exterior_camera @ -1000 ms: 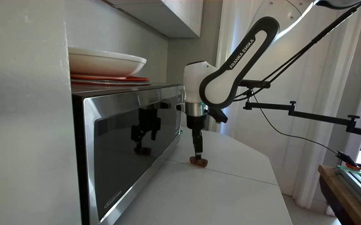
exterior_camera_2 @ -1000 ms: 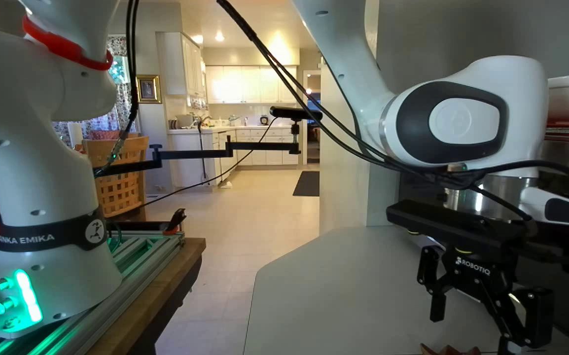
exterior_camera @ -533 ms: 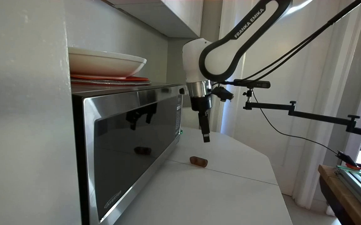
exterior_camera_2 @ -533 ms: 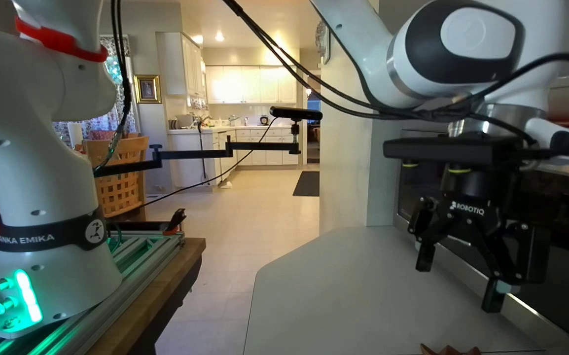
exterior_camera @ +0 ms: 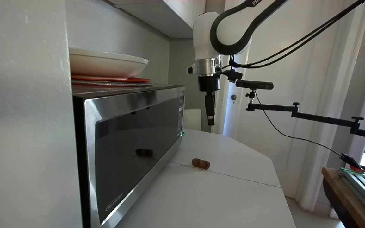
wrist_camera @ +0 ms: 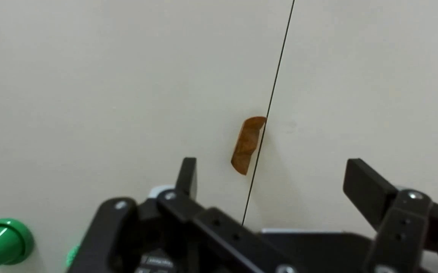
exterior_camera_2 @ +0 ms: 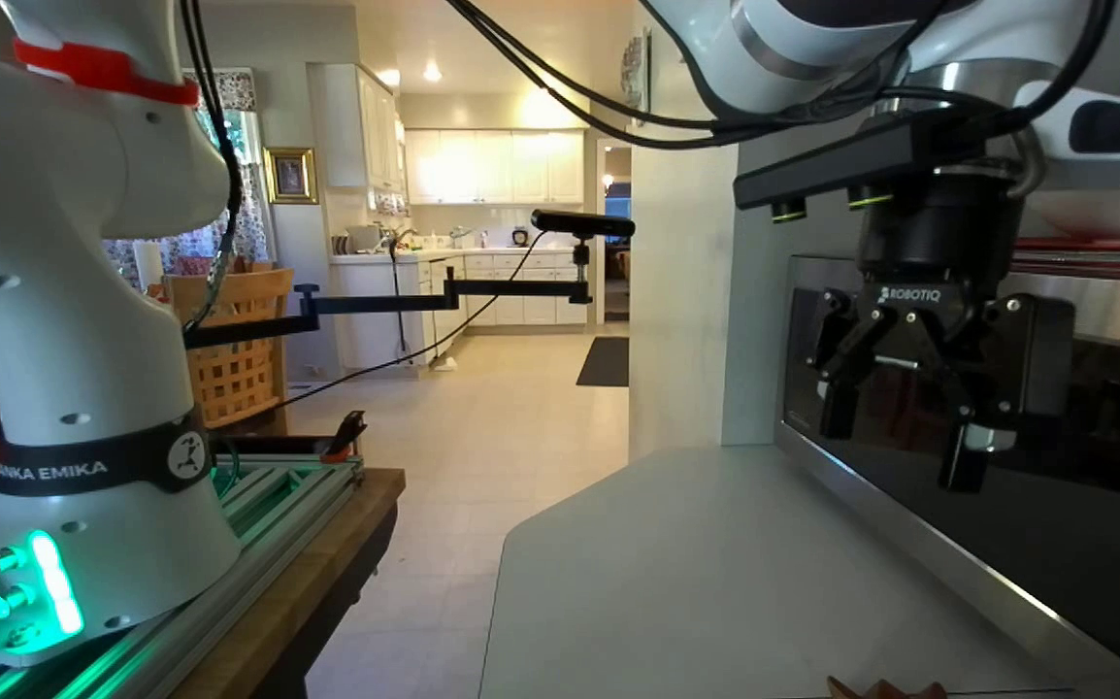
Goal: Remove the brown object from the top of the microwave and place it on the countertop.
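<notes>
The brown object [exterior_camera: 201, 163] is a small oblong lump lying on the white countertop [exterior_camera: 220, 202], in front of the microwave [exterior_camera: 138, 136]. It lies along a thin dark seam, as the wrist view shows [wrist_camera: 247, 146]. Only its top edge shows at the bottom of an exterior view [exterior_camera_2: 885, 690]. My gripper [exterior_camera: 211, 122] is in the air well above the countertop, apart from the brown object. Its two fingers are spread wide with nothing between them in an exterior view [exterior_camera_2: 900, 447] and in the wrist view [wrist_camera: 270, 170].
A white bowl [exterior_camera: 106, 63] on reddish plates [exterior_camera: 138, 80] stands on the microwave. A wall cabinet [exterior_camera: 170, 19] hangs above. Green cone-shaped things [wrist_camera: 6, 242] are at the lower left of the wrist view. A camera [exterior_camera: 253, 84] on a black stand arm is beyond the counter.
My gripper has risen from low at the brown object to high above the countertop, with its fingers apart throughout. The brown object has stayed in the same place on the countertop.
</notes>
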Robot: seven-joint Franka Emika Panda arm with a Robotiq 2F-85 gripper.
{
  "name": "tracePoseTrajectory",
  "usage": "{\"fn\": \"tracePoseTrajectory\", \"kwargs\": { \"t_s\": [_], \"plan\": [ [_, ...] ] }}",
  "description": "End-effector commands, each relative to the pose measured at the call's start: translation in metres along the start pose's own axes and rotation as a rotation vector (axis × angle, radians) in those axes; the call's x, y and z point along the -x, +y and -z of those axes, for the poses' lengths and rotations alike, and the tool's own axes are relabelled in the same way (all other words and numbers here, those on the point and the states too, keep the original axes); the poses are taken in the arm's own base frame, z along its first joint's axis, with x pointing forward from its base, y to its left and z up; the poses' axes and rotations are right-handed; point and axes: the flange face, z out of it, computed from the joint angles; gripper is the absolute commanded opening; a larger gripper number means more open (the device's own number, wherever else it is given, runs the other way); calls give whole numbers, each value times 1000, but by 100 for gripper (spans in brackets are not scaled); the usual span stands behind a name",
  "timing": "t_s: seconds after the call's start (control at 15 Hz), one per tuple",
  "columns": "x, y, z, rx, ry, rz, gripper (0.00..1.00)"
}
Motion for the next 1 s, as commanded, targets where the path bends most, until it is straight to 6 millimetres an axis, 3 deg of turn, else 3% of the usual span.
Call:
{"fn": "tracePoseTrajectory", "kwargs": {
  "t_s": [0.0,0.73,0.93],
  "plan": [
    [17,-4,21,-51,115,-67,100],
    [64,-18,83,-122,260,-59,100],
    [59,-16,86,-106,248,-77,100]
  ]
}}
